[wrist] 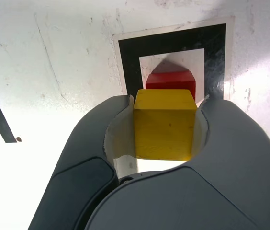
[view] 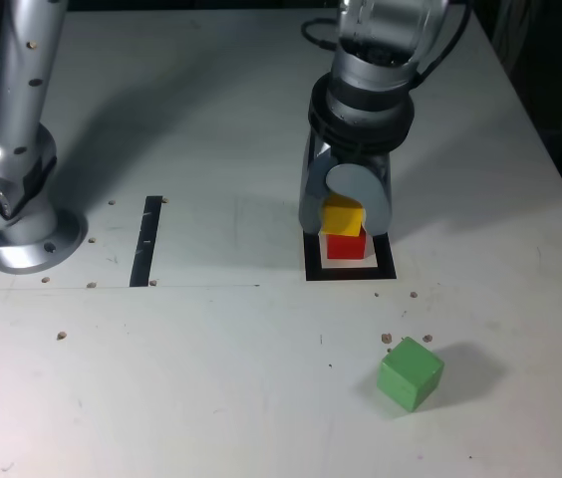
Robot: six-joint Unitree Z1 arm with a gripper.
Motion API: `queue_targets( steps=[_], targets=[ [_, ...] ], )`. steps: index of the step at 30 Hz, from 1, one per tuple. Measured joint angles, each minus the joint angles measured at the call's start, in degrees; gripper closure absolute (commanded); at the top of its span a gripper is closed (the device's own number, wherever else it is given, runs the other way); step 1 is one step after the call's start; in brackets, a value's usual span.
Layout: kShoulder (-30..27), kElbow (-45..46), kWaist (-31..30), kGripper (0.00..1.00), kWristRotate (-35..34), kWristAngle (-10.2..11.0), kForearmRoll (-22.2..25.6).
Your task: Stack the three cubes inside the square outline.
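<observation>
Hand (view: 344, 214) clamped on yellow cube (view: 342, 216) above red cube (view: 346, 245) in square outline (view: 385, 271), green cube (view: 410, 373) tilted, well apart on counter (view: 211, 378), black strip (view: 146, 240) at exterior view's left.

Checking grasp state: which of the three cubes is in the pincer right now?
The yellow cube, clamped in the pincer over the red cube in the square outline. The green cube sits apart, untouched.

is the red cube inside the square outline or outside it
Inside. The red cube sits on the white centre of the square outline, with the yellow cube directly above it.
</observation>
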Motion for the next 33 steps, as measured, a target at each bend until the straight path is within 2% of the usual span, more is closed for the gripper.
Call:
queue_targets(
  steps=[5,20,24,29,33],
  targets=[
    [-0.1,0.5,0.2,0.55,0.0,0.1,-0.9],
    [-0.1,2.6,1.0,0.05,0.3,-0.3,-2.1],
    [-0.5,2.7,1.1,0.01,0.3,-0.3,-2.1],
    [-3.1,2.2,1.0,0.01,0.3,-0.2,-1.9],
    [-5.0,-0.1,-0.8,0.01,0.3,-0.8,0.7]
  ],
)
